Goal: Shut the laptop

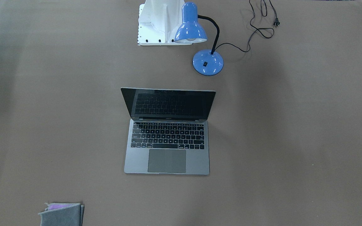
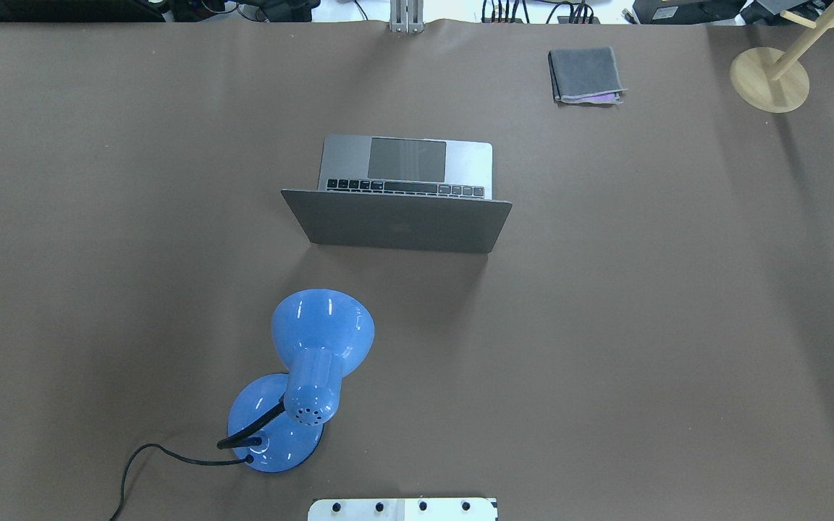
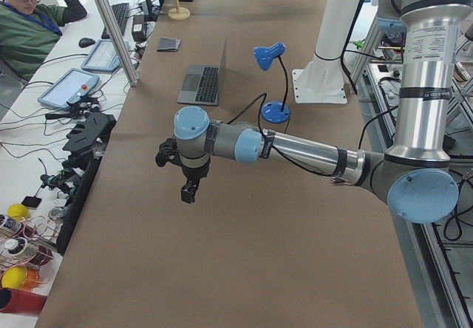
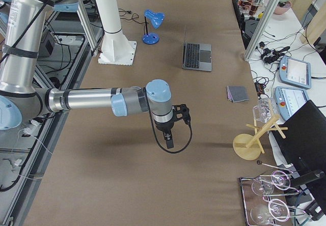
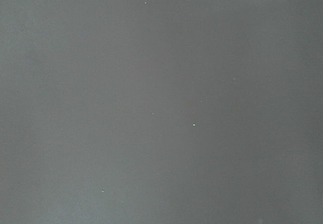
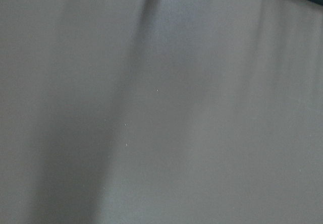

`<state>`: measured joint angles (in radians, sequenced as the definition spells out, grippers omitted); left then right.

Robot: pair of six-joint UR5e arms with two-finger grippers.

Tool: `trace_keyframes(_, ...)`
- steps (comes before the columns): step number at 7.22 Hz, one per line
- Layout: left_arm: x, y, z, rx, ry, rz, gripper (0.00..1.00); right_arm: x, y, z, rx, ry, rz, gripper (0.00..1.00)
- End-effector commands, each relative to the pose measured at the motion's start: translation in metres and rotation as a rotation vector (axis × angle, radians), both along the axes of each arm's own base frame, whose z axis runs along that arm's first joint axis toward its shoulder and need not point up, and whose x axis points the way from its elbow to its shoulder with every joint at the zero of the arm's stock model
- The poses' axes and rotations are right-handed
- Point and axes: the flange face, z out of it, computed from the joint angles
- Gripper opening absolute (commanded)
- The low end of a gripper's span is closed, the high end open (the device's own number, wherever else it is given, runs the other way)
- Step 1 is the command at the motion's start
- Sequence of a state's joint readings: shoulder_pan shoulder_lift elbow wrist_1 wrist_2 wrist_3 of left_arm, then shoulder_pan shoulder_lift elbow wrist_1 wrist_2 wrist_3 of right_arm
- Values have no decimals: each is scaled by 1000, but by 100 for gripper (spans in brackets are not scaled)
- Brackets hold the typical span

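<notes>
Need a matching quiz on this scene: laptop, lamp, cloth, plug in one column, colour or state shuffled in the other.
Things:
1 laptop
2 lamp
3 cloth
4 plug

Colour or state:
A grey, folded
B lid up, screen dark
C lying loose, not plugged in
D blue, shade tipped down

Pairs: 1-B, 2-D, 3-A, 4-C

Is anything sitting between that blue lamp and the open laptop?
No. In the overhead view, only bare brown table separates the lamp from the laptop; the front-facing view shows the same gap.
</notes>
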<state>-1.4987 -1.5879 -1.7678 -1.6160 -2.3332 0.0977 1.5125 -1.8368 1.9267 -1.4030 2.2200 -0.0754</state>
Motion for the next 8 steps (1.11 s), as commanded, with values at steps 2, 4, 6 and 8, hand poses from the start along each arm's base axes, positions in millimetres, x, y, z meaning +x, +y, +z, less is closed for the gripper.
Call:
trace_keyframes(2,3,-36,-14,169,29,-43,99,-4,-17,-22,62,-47,-5,99)
trace_keyframes(4,5,-36,-35,265,48,-46,99,-28,-28,-47,23,-186,3,99)
trace_keyframes(6,34,-35,-59,246,184,2,98,-88,-30,-76,-47,-295,83,99)
trace_keyframes(8,95,-27,-98,184,330,-26,90,-145,-19,-103,-72,-410,98,90)
